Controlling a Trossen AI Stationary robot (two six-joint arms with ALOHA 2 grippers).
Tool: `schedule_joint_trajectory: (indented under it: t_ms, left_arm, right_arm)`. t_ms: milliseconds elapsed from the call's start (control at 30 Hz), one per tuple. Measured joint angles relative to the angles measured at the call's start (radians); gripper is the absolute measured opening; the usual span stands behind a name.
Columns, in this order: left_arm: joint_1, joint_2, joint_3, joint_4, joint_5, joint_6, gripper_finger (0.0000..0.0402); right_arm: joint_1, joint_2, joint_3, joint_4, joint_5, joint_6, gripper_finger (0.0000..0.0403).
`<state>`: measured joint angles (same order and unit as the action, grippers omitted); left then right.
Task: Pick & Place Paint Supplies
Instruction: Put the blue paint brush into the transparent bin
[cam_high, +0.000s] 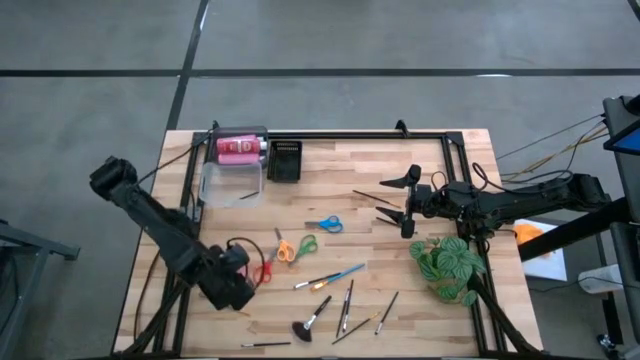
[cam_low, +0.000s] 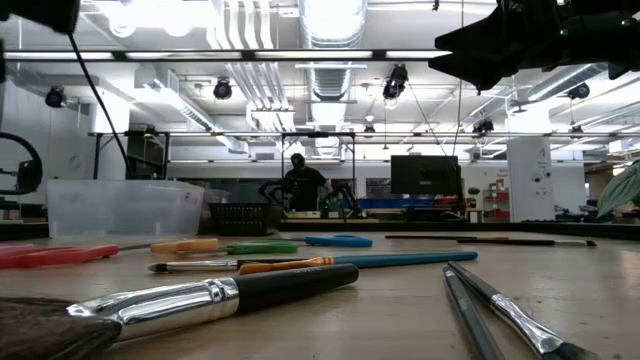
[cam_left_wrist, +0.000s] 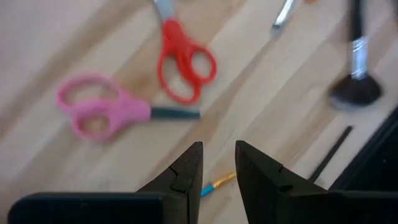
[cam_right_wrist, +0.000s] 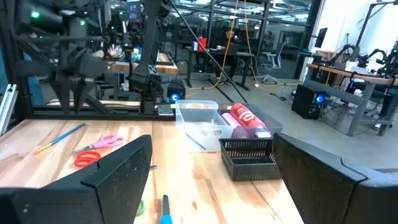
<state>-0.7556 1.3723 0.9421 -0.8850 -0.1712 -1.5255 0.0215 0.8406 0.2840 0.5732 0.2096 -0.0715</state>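
The pink paint bottles (cam_high: 238, 148) lie on their sides at the far left corner of the counter (cam_high: 330, 200), in or against the far end of the clear tub (cam_high: 231, 182); from the right wrist view they read as red-pink bottles (cam_right_wrist: 245, 118) at the tub's (cam_right_wrist: 198, 121) side, with a thin dark brush (cam_right_wrist: 198, 142) leaning inside the tub; just beside the tub stands the black tray (cam_high: 285, 161), slatted and seemingly holding nothing that can be made out; the rest of the supplies lie loose on the wood; blue-handled scissors (cam_high: 325, 224) sit near the middle, orange-and-green scissors (cam_high: 294, 247) just to their left, and red scissors (cam_left_wrist: 182, 58) and pink scissors (cam_left_wrist: 102, 112) lie side by side under the left tool (cam_left_wrist: 219, 167); a blue-handled brush (cam_high: 330, 276) and several thin dark brushes (cam_high: 347, 308) are scattered toward the near edge, with a fan-headed brush (cam_high: 308, 322) among them; two more dark brushes (cam_high: 376, 198) rest near the right tool (cam_high: 402, 203); the left tool hangs low over the near left part of the counter, its fingers (cam_left_wrist: 186, 177) parted by a narrow gap and holding nothing; the right tool is raised over the right half, spread wide and empty; the green plant (cam_high: 450, 265) sits at the right edge.
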Motion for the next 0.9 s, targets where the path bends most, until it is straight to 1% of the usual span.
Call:
schedule_joint_trajectory:
  t_ms: [67, 133, 233, 333, 433, 533, 700, 800, 900]
  left_arm:
    - [-0.006, 0.045, 0.0, 0.01, 0.075, -0.038, 0.0097]
    - [-0.007, 0.095, 0.002, 0.027, 0.155, -0.033, 0.0097]
    - [-0.007, 0.169, 0.003, 0.073, 0.214, 0.086, 0.0097]
    - [-0.02, 0.24, 0.01, 0.084, 0.233, 0.223, 0.0097]
    - [-0.044, 0.291, 0.019, 0.084, 0.27, 0.279, 0.0097]
    - [-0.072, 0.323, 0.021, 0.109, 0.285, 0.299, 0.0097]
    - [-0.103, 0.322, 0.021, 0.126, 0.284, 0.345, 0.0097]
    - [-0.111, 0.311, 0.022, 0.135, 0.269, 0.355, 0.0097]
    - [-0.12, 0.31, 0.021, 0.149, 0.246, 0.415, 0.0097]
  right_arm:
    - [0.0, 0.0, 0.0, 0.0, 0.0, 0.0, 0.0331]
    - [0.0, 0.0, 0.0, 0.0, 0.0, 0.0, 0.0331]
    - [0.0, 0.0, 0.0, 0.0, 0.0, 0.0, 0.0331]
    - [0.0, 0.0, 0.0, 0.0, 0.0, 0.0, 0.0331]
    - [0.0, 0.0, 0.0, 0.0, 0.0, 0.0, 0.0331]
    - [0.0, 0.0, 0.0, 0.0, 0.0, 0.0, 0.0331]
    - [0.0, 0.0, 0.0, 0.0, 0.0, 0.0, 0.0331]
    - [0.0, 0.0, 0.0, 0.0, 0.0, 0.0, 0.0331]
    - [0.0, 0.0, 0.0, 0.0, 0.0, 0.0, 0.0331]
